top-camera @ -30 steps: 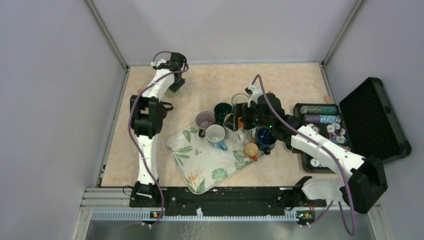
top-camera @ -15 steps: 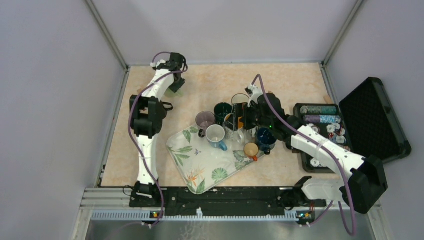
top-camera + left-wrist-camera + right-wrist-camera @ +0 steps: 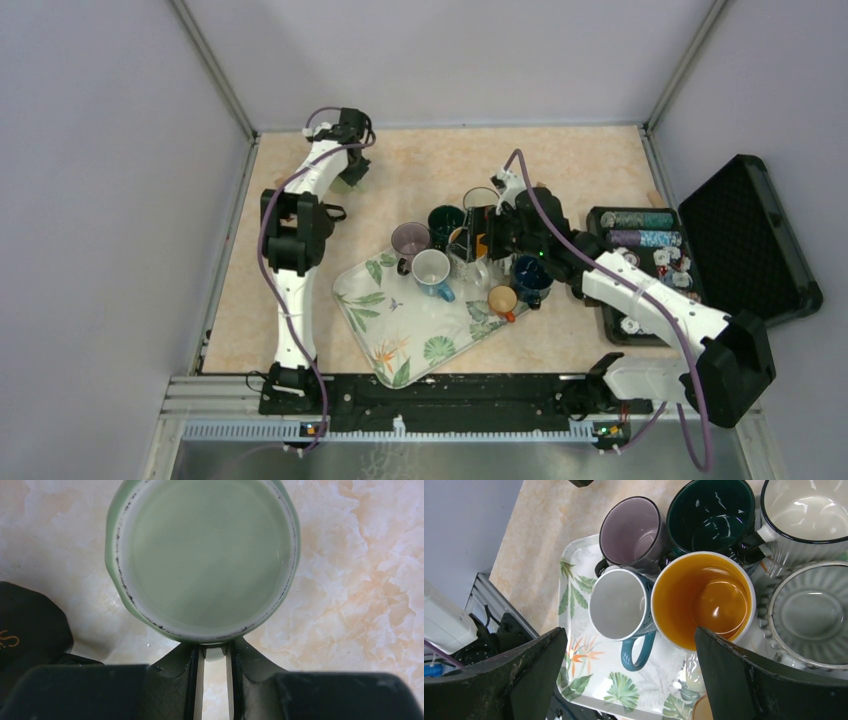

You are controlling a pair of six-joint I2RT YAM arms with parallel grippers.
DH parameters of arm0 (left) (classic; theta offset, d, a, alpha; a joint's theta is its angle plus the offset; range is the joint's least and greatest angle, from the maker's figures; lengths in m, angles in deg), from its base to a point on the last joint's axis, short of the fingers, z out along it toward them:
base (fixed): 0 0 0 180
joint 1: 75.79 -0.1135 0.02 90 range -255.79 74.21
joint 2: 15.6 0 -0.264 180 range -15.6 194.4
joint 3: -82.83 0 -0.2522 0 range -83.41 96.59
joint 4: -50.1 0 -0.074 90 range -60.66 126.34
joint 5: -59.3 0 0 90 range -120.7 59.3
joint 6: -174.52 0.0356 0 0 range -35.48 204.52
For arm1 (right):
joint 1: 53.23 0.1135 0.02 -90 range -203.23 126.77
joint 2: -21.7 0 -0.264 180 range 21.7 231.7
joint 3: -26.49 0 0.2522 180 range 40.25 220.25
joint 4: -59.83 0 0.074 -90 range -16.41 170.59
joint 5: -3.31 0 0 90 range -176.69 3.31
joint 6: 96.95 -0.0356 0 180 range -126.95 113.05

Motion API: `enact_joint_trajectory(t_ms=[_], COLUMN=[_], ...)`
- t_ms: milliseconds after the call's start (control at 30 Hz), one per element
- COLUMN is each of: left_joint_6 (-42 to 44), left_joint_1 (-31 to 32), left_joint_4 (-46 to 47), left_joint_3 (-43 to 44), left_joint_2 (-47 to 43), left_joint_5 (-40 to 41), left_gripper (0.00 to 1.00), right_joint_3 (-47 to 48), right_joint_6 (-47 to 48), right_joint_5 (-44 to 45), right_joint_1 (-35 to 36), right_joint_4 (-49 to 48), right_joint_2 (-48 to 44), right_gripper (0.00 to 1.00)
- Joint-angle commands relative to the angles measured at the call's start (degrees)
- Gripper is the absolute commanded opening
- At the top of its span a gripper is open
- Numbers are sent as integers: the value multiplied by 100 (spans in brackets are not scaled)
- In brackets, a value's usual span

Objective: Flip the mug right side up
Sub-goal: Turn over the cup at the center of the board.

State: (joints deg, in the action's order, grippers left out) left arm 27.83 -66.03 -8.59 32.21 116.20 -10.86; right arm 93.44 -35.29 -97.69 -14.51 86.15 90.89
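On the near side, the right tool (image 3: 631, 632) is hovering with its fingers wide apart over the upright mugs (image 3: 701, 597) on the leafy tray (image 3: 385, 345). It is gripping nothing, probably just keeping clear. Near the table's (image 3: 560, 165) far left corner, the green mug (image 3: 205, 560) is sitting base-up. The left tool (image 3: 215, 655) is clamping on a pale sliver, likely its handle (image 3: 215, 651), which would give leverage for flipping.

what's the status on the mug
Left end effector shut on green mug handle. Mug base-up on table. Right end effector open over tray, well apart.
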Motion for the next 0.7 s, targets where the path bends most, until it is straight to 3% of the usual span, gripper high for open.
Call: enact_joint_trajectory(t_ms=[0,333,533,667], left_joint_6=[209,1052,1335,1434], left_joint_1=[-44,-74,-145,-158], left_joint_4=[406,1835,3166,3535], left_joint_3=[-71,-985,-1872,-2023], left_joint_2=[-138,-1074,-1826,-2130], left_joint_5=[-204,-1204,-2306,-2893], left_gripper=[0,0,0,0], right_joint_3=[-54,-39,-2,7], right_joint_6=[-1,-147,-262,-396], right_joint_5=[113,327,471,473], right_joint_1=[-40,-40,-52,-155], right_joint_4=[-152,-300,-444,-603], right_joint_2=[-192,-244,-313,-366], right_gripper=[99,99,99,99])
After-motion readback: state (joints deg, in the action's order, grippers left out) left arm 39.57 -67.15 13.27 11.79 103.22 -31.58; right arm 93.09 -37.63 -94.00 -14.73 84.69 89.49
